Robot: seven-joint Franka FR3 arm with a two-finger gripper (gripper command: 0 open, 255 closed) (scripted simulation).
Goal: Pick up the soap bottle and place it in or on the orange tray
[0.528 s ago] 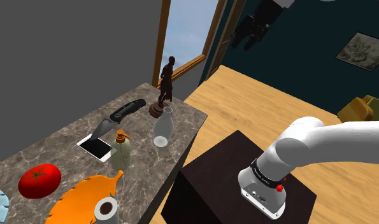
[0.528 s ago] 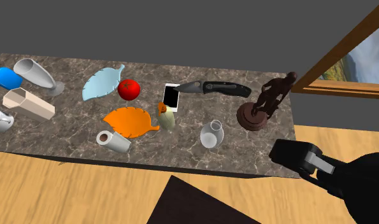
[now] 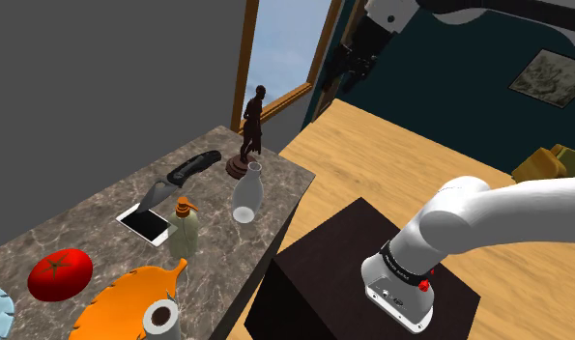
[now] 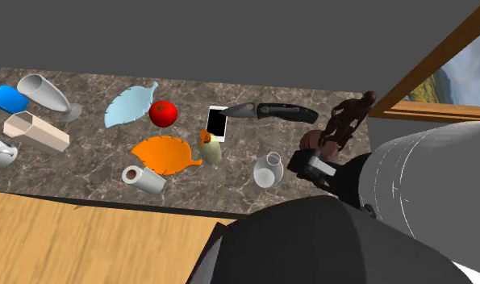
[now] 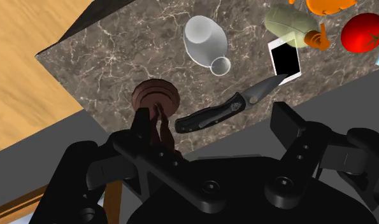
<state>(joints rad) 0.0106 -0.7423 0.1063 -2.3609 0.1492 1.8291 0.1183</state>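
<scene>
Pincer [image 5: 214,124], released and empty, hangs high over the statue [image 3: 251,130] at the surface's [image 3: 92,224] end, clear of clutter for approach; the bottle [image 3: 185,230] stands upright between phone [image 3: 145,224] and tray [image 3: 129,299], perhaps touching the tray's stem.

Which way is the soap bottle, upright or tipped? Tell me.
Upright: the soap bottle stands on its base on the marble counter, its orange pump on top.

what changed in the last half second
The gripper moved toward the shoulder view's left and a little down, nearer the table. Its fingers are open, holding nothing. The soap bottle, tray and everything else on the table stayed put.
</scene>
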